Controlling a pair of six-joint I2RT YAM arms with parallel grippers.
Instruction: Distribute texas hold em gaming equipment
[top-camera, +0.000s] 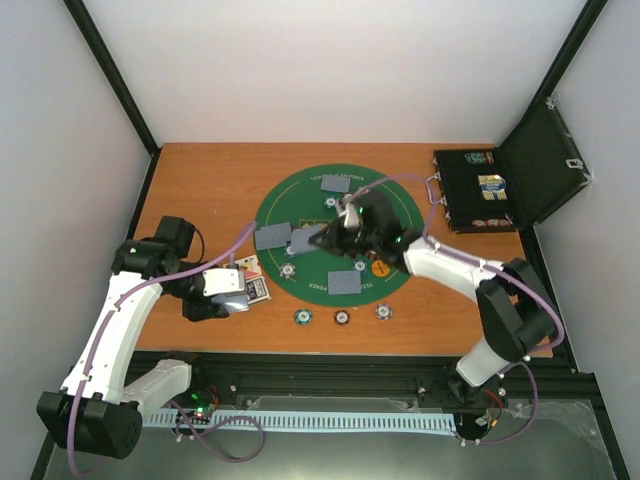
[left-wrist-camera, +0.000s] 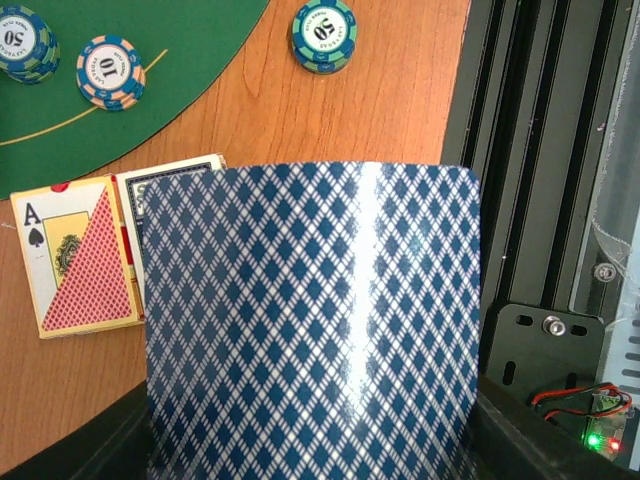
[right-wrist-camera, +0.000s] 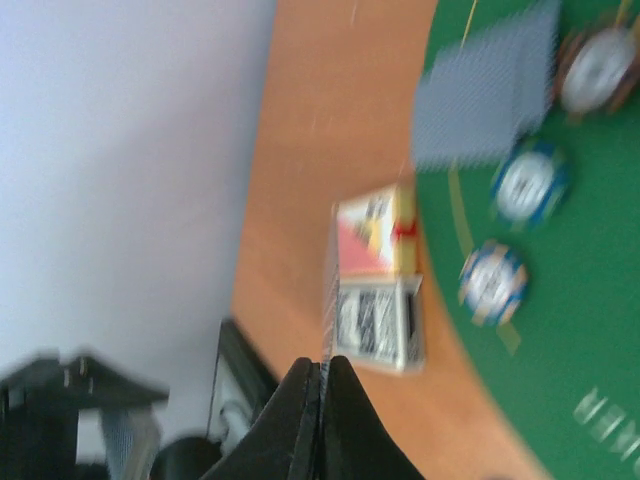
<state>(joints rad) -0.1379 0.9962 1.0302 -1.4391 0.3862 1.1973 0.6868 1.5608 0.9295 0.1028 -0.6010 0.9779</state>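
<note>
At the left claw (top-camera: 225, 292) — pinched, a glossy blue diamond-lattice card (left-wrist-camera: 310, 320); right claw (right-wrist-camera: 320, 372) pressed together.

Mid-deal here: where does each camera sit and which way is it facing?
Top external: above and behind the bases, looking down on the table and green mat; left arm and right arm show.
Left wrist: looking down past a held card at the card boxes; the card covers its fingers.
Right wrist: low over the mat, blurred, facing those boxes; its shut fingers show.
All three share the card boxes.
</note>
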